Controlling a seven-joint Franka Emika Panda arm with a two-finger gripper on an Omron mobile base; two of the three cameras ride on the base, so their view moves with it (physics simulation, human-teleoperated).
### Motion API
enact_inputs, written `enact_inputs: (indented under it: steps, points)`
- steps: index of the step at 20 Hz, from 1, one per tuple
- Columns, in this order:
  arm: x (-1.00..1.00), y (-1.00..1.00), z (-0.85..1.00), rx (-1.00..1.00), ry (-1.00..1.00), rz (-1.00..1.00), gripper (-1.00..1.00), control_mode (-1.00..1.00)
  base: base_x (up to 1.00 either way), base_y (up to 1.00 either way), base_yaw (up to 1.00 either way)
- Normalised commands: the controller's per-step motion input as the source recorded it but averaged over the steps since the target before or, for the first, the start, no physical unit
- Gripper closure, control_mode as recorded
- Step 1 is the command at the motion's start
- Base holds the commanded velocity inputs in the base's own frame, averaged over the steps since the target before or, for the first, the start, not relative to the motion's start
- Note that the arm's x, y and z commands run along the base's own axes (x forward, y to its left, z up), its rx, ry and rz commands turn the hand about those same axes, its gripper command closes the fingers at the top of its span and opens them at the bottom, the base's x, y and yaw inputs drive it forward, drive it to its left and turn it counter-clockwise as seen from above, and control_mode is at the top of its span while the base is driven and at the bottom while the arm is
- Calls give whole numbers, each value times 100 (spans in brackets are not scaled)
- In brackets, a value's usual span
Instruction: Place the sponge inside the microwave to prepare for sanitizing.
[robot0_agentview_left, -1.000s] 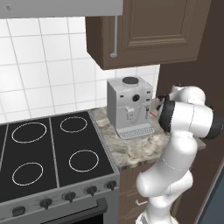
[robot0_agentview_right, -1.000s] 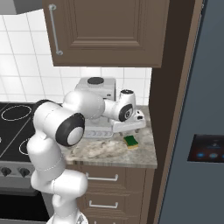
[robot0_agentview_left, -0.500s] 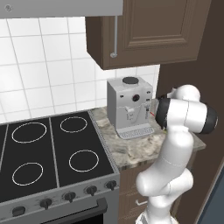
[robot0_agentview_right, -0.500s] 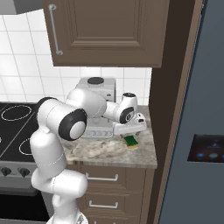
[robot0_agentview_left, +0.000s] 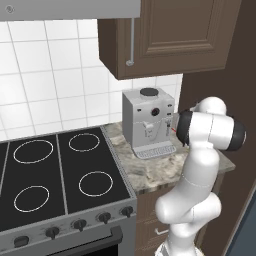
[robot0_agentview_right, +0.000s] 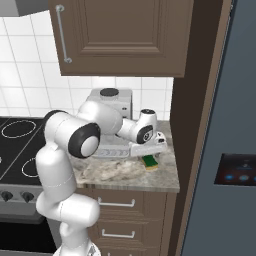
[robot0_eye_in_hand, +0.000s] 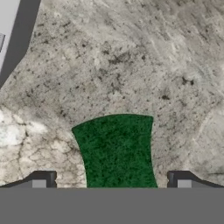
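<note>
From the left base view: white arm (robot0_agentview_left: 200, 165) rises at lower right, elbow bent over the speckled stone tabletop (robot0_agentview_left: 150, 172); white coffee machine (robot0_agentview_left: 148, 122) stands on it against the tiled wall; black cooktop (robot0_agentview_left: 55, 172) with four ring burners to its left; brown wall cabinet (robot0_agentview_left: 170, 35) overhead; the arm's own bulk hides the hand.

From the right base view: arm reaches forward and down past the coffee machine (robot0_agentview_right: 111, 97); hand hangs low over the tabletop's (robot0_agentview_right: 125, 175) right end, near the tall dark panel (robot0_agentview_right: 192, 125); sponge (robot0_agentview_right: 149, 161) lies flat just under and in front of the hand, green face up, yellow edge showing along its side; jaws too small to judge here; drawers (robot0_agentview_right: 117, 217) below.

From the hand view: sponge (robot0_eye_in_hand: 117, 151) lies flat on the tabletop (robot0_eye_in_hand: 131, 61), green scrub layer up, long axis running away from the camera, straight between the two dark fingertips (robot0_eye_in_hand: 43, 179); jaws (robot0_eye_in_hand: 113, 180) stand wide, one tip on each side of the sponge, clear of its edges, not gripping; coffee machine's base (robot0_eye_in_hand: 8, 22) at the upper left corner.
</note>
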Motion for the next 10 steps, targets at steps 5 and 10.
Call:
enact_inputs:
  steps: [5, 10]
  points:
    - [0, 0, -6, 0, 2, 0, -100, -100, 0, 0, 0]
    - [0, 0, -32, 0, 13, 0, -100, -100, 0, 0, 0]
